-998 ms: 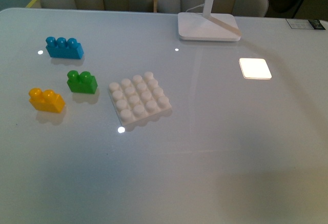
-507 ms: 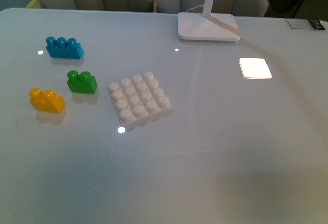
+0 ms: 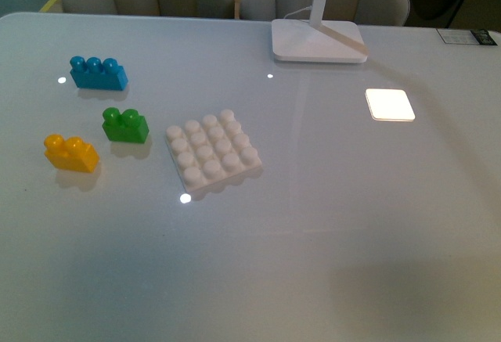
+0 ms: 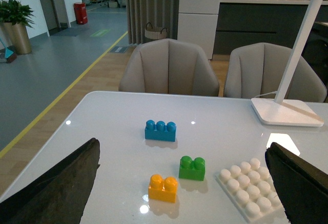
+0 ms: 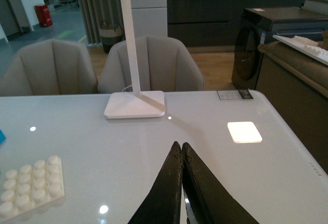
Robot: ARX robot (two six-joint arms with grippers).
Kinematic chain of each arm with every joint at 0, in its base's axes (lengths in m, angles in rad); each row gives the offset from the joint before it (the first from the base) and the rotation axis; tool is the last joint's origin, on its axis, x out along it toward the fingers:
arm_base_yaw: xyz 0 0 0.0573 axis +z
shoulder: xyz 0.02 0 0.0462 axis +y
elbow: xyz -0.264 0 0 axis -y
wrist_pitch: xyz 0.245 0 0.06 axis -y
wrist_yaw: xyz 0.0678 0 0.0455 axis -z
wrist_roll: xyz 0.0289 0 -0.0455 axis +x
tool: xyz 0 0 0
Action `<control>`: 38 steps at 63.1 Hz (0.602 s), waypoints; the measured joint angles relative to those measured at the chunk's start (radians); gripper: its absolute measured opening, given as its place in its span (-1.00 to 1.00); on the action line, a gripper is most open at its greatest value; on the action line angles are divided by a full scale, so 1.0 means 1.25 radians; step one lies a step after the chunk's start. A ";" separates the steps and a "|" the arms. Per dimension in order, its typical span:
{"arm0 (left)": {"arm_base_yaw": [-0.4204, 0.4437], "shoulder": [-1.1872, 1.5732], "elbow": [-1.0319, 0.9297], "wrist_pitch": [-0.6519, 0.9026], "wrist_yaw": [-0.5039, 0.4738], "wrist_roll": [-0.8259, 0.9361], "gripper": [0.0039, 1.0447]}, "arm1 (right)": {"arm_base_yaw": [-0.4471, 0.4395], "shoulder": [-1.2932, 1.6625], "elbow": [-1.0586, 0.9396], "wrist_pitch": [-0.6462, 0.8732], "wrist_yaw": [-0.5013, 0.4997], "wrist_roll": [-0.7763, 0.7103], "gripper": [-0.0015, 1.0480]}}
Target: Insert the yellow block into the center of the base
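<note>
Progress: nil so far, by the look of it. Yellow block (image 3: 71, 154) sits on the tabletop (image 3: 352, 225), studs up, untouched, well apart from the base (image 3: 213, 152), at approx 9 o'clock of it in front view. Base studs all bare, nothing pressed on, center free. Base lies skewed, corners not square to the tabletop edge.

Left to do, as I judge it: reach, grasp the block, lift, carry over to base center, line up w/ the skewed stud grid, press down. i.e. the whole job.

Other bits: green brick (image 3: 125, 125) near the yellow one, at its 1–2 o'clock, betw. it and the base's far corner. Blue brick (image 3: 98, 73) farther off, approx 12 o'clock of the yellow. Lamp foot (image 3: 318, 42) at the far side, approx 1 o'clock of base.

Arm pose: neither arm shows in front view, so both are held back from the work area.

Left end effector (image 4: 182, 144): spread wide, fingers at opposite sides of its wrist view, nothing betw. them. Looks out over the tabletop from above and behind, w/ the yellow block (image 4: 163, 188), green brick and base (image 4: 250, 193) all framed in the gap. Not touching anything.

Right end effector (image 5: 180, 147): fingers pressed together to a point, gripping nothing. Hangs above bare tabletop, aimed toward the lamp foot; base (image 5: 29, 183) off to one side, apart.

Left arm is nearer the block, so prob. the one to pick.
</note>
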 joint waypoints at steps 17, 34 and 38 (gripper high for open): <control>0.000 0.000 0.000 0.000 0.000 0.000 0.86 | 0.000 -0.132 0.000 -0.158 0.001 -0.001 -0.97; 0.000 0.000 0.000 0.000 0.000 0.000 0.86 | 0.000 -0.172 0.000 -0.177 0.000 -0.002 -0.82; 0.000 0.000 0.000 0.000 0.000 0.000 0.86 | 0.000 -0.173 0.000 -0.177 0.000 -0.002 -0.52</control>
